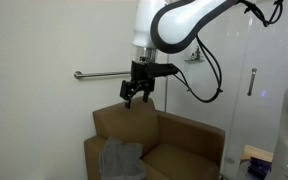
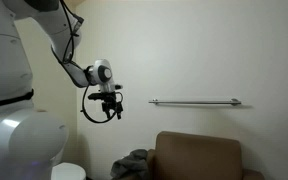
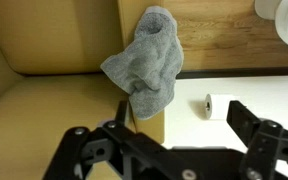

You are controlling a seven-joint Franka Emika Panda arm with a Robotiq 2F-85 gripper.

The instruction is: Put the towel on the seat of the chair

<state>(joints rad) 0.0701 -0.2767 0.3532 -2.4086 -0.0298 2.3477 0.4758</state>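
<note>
A grey towel (image 1: 122, 158) lies crumpled over one armrest of a brown armchair (image 1: 189, 140). It shows in both exterior views, in one of them low at the chair's side (image 2: 134, 163), and at the top middle of the wrist view (image 3: 149, 62). My gripper (image 1: 137, 93) hangs in the air above the chair, well apart from the towel, open and empty. It also shows in an exterior view (image 2: 106, 108) and in the wrist view (image 3: 169, 138). The chair's tan seat (image 3: 39, 115) lies left of the towel in the wrist view.
A metal grab rail (image 1: 102, 75) is fixed to the white wall behind the chair, also seen in an exterior view (image 2: 194, 101). A toilet paper roll (image 3: 220, 105) lies on a white surface beside the chair. A white object (image 3: 287, 20) is at the upper right.
</note>
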